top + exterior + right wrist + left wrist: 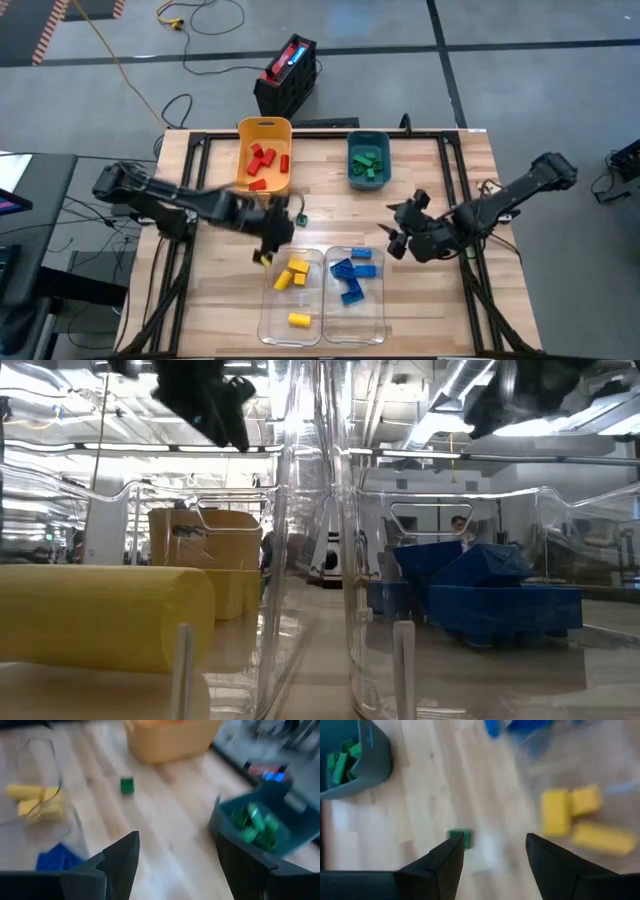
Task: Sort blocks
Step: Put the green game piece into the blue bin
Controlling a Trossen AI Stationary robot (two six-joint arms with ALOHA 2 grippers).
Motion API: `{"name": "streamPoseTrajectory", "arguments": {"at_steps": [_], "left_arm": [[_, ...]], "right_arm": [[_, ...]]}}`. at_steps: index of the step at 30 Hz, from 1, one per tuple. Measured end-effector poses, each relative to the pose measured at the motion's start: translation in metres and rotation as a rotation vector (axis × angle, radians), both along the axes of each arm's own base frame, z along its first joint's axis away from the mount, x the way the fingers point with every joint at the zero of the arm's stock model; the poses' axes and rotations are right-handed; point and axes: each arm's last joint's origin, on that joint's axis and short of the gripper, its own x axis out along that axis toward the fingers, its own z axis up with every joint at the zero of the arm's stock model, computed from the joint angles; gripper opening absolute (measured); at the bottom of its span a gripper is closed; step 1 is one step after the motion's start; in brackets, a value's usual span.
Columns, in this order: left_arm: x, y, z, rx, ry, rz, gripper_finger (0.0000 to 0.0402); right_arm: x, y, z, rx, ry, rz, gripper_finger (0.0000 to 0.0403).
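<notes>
Your left gripper [492,857] has its two dark fingers [445,865] spread with nothing between them, and it hangs above the bare wood just beyond the far end of the clear bin holding yellow blocks [291,274]. In the high view that left gripper [268,240] sits at the centre of the table, and a small yellow piece [262,258] shows right at its near edge; you cannot tell whether it is touching the gripper. One loose green block [458,836] lies on the table just beyond the fingertips, and the high view places that green block [300,219] between the yellow bin [264,129] and the clear bins. Your right gripper [175,852] also has its fingers [122,857] parted and empty; it hovers right of the clear bin with the blue blocks [350,275], facing the middle of the table, and in the high view it shows at [400,238]. The red blocks [263,162] lie inside the yellow bin at the far side, and the other green blocks [367,165] fill the teal bin [368,140] just right of it. The two clear bins stand side by side at the near edge, the left clear bin [272,318] with yellow, the right clear bin [376,310] with blue. From table height, a yellow block [100,615] fills the near left and blue blocks [480,595] sit right.
</notes>
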Motion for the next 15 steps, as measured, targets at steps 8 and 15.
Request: {"name": "streamPoseTrajectory", "arguments": {"at_steps": [8,15], "left_arm": [[-0.002,0.054,-0.009,0.296,0.170,-0.449,0.0208],[0.013,0.074,-0.030,0.465,0.269,-0.710,0.0208]], "right_arm": [[0.000,0.006,-0.025,-0.133,-0.066,0.027,0.0278],[-0.004,0.011,-0.030,-0.118,-0.067,0.047,0.0278]]}}
